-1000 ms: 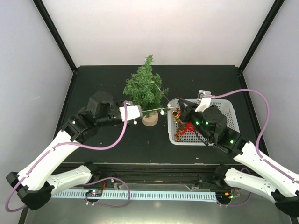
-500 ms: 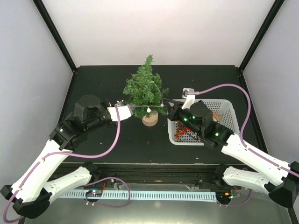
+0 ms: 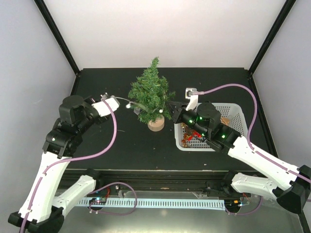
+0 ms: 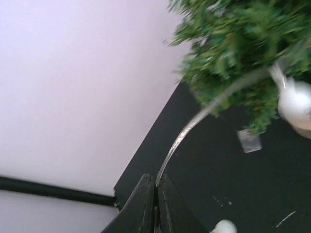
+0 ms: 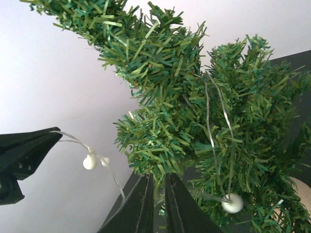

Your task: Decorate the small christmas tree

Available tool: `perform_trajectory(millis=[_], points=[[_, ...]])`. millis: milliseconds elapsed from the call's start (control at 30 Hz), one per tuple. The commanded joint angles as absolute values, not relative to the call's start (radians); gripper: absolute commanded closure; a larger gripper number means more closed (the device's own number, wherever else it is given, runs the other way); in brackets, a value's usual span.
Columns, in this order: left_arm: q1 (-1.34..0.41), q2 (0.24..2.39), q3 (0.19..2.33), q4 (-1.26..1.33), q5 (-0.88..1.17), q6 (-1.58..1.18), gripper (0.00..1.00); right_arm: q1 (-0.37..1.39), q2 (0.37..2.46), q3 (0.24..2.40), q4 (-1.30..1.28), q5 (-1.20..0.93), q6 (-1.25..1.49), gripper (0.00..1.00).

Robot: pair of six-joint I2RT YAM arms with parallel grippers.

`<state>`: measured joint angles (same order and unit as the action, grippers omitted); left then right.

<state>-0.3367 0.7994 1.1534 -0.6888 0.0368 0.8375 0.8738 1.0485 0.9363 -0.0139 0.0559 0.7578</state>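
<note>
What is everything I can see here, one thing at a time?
small christmas tree: one, dark green on a light wooden base, mid-table toward the back.
wire string: one, silvery with several white beads, running from the left hand into the tree's branches.
basket: one, white with holes, right of the tree.
ornaments: red and gold, in the basket's near left corner; count unclear.
table: one, black.
cables: two, purple, one along each arm.
left hand: black, shut on the wire string, left of the tree.
right hand: black, fingers close together at the tree's lower branches; whether it grips anything is unclear.
</note>
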Motion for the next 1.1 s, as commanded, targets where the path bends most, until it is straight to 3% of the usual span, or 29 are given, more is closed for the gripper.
perform_trajectory(millis=[0,367,800,1067], points=[[-0.250,0.804,1.174,-0.647,0.053,0.850,0.98,0.863,1.061,0.951,-0.027,0.064,0.739,0.89],[-0.166,0.924,1.241,-0.556,0.116,0.826,0.98,0.864,1.040,0.941,-0.010,0.068,0.721,0.61],[-0.166,1.312,1.615,-0.486,0.146,0.813,0.98,0.863,0.938,0.957,-0.066,0.204,0.653,0.49],[-0.225,1.483,1.731,-0.430,0.122,0.794,0.95,0.855,0.968,1.012,-0.079,0.306,0.610,0.42]])
